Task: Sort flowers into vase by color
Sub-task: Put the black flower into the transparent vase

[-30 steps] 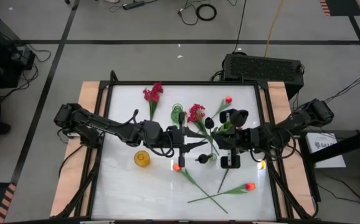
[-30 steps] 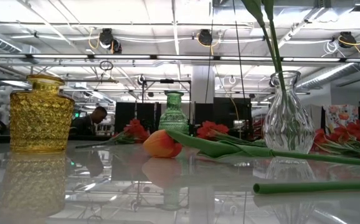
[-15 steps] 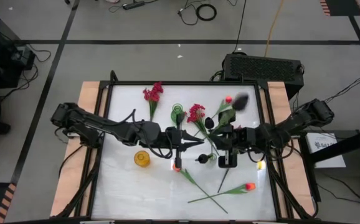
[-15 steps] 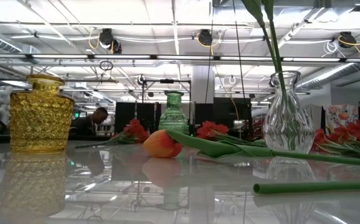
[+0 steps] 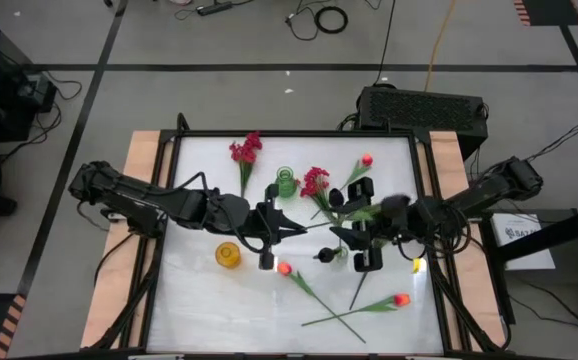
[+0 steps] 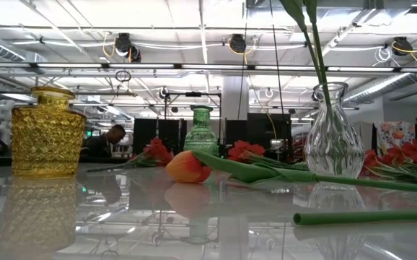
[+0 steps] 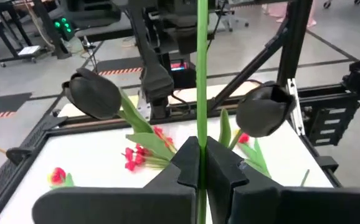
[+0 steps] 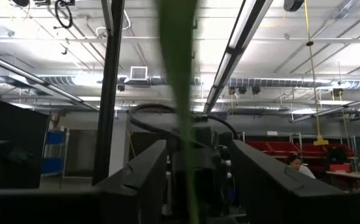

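Note:
My left gripper [image 5: 283, 226] [image 7: 200, 155] is shut on the long green stem [image 5: 341, 218] of a black flower, above the table's middle. The stem slants toward the right arm, where a dark blurred bloom [image 5: 397, 205] shows. My right gripper [image 5: 347, 232] [image 8: 198, 174] is open, with the stem [image 8: 179, 93] between its fingers and touching neither. Below stands the clear vase [image 6: 331, 141] with green stems in it. Two black blooms [image 7: 93, 96] [image 7: 264, 112] stand to either side of it. Crimson sprays [image 5: 246, 150] and orange tulips [image 5: 285, 268] lie on the table. My left gripper pinches the flower's green stem [image 7: 200, 134] between its two fingers, toward the end away from the bloom. The fingers come nearly level from the table's left. The stem is lifted clear of the table and runs on past the fingers on both sides.
A yellow vase [image 5: 228, 254] stands near the left arm and a green vase [image 5: 286, 183] beyond the middle. More tulips [image 5: 401, 299] [image 5: 366, 159] and a second crimson spray [image 5: 315, 182] lie to the right. A person sits in the room beyond [image 6: 111, 137].
My left gripper has drawn back toward the table's left edge with the stem in it. The black bloom has swung first toward the far edge, then back over the right arm. The right arm has stayed in place.

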